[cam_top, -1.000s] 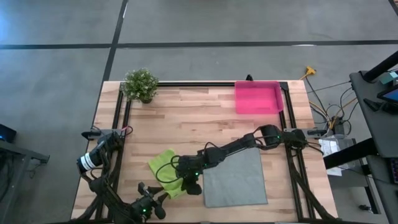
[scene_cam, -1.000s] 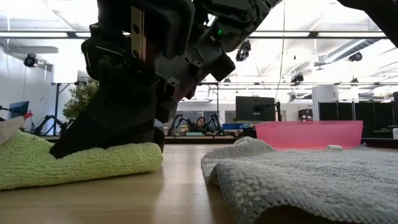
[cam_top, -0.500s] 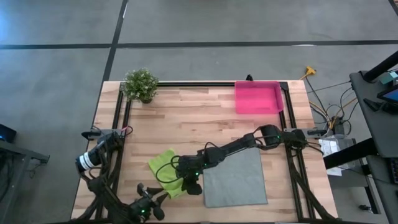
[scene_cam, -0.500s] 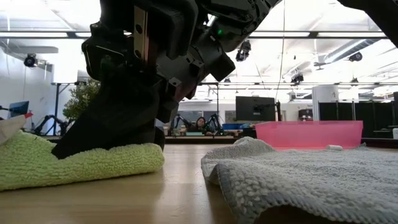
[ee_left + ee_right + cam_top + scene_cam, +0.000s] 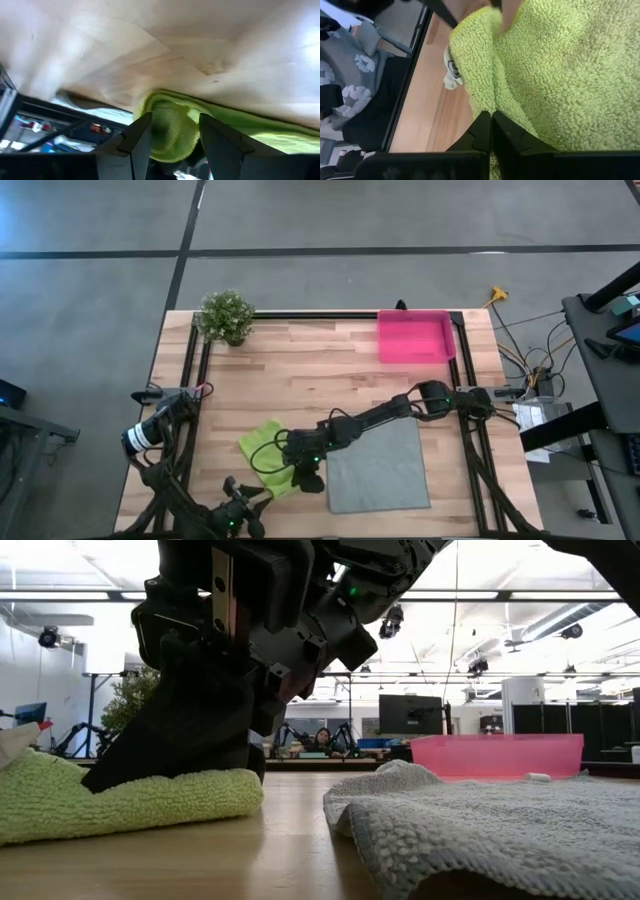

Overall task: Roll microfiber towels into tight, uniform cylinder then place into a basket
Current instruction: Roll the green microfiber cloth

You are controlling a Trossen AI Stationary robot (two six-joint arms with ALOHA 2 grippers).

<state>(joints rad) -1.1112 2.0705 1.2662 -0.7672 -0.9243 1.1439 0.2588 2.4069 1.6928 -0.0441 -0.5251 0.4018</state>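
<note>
wooden planks make up the table [image 5: 300,370], with grey concrete floor all around it. near the front edge lies the lime green towel [image 5: 268,454], bunched and partly rolled at its front end. the right gripper [image 5: 308,476] reaches across from the right side and presses down on that towel, its two fingers [image 5: 487,131] closed tight together with the green pile right under their tips; in the low view the dark wrist sits heavy on the green roll. the left gripper [image 5: 171,137] is down at the table's front left corner, just beside the towel's rolled end, its jaws standing apart with the green roll showing between them; i cannot tell whether they touch it. the grey towel [image 5: 378,467] lies flat just to the right, touching the green one or nearly so. the pink basket [image 5: 414,337] sits well apart at the far right corner, and a small potted plant [image 5: 226,316] stands at the far left corner.
</note>
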